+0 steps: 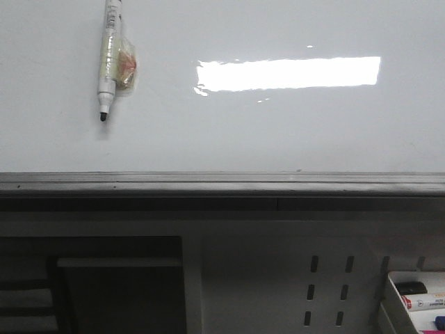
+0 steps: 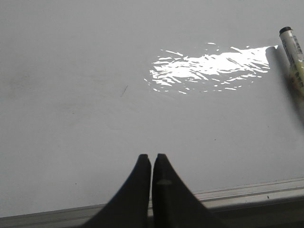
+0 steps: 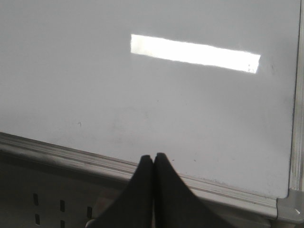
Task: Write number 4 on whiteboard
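the whiteboard (image 1: 278, 132) fills the top of the front view and has no number 4 on it yet. a marker pen (image 1: 108, 56) sits upper left. the left end effector (image 2: 152, 159) and right end effector (image 3: 153, 159) are pressed together, holding nothing. next, one should open and grab the pen.

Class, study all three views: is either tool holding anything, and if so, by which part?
Nothing is held. The left tool and right tool are both shut with nothing between their fingers. The marker pen lies apart on the whiteboard.
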Tool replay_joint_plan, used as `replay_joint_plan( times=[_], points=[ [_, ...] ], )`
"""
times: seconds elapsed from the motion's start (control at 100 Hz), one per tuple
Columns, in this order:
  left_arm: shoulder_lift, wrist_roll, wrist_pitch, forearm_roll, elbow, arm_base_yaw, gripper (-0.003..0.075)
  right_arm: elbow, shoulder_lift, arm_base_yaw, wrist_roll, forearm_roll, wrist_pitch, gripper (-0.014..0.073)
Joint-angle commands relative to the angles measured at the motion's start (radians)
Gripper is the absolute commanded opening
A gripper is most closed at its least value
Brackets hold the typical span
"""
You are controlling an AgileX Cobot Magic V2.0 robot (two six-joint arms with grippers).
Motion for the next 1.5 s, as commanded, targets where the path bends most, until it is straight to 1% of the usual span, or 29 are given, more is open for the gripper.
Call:
replay_joint_plan(
  times=[0.0,1.131,1.191,1.331,1.381,1.491],
  points=[
    [-0.028,-0.013,-0.068,-0.002,0.028,0.001,-0.0020,0.022,-0.020,-0.006,-0.007,-0.010,-0.076,-0.0072],
    [-0.028,-0.013,-0.084,-0.004,0.028,0.001,-0.0020,0.022,-0.020,-0.006,-0.007,-0.010,-0.085,-0.0072],
    [-0.028,-0.013,-0.103,-0.042,0.026,0.001,-0.0020,0.022,-0.020,-0.006,-0.005,0.002,-0.087,-0.0072],
    [-0.028,-0.013,-0.112,-0.152,0.026,0.001,-0.0020,0.022,-0.020,-0.006,-0.005,0.093,-0.117,-0.0072],
    [-0.028,-0.013,-0.114,-0.199,0.026,0.001,-0.0020,0.022,-0.020,-0.006,-0.005,0.148,-0.136,-0.0072],
    [-0.028,-0.013,-0.111,-0.353,0.026,0.001,-0.0020,0.022,-0.020,-0.006,-0.005,0.262,-0.172,-0.0072]
  ],
)
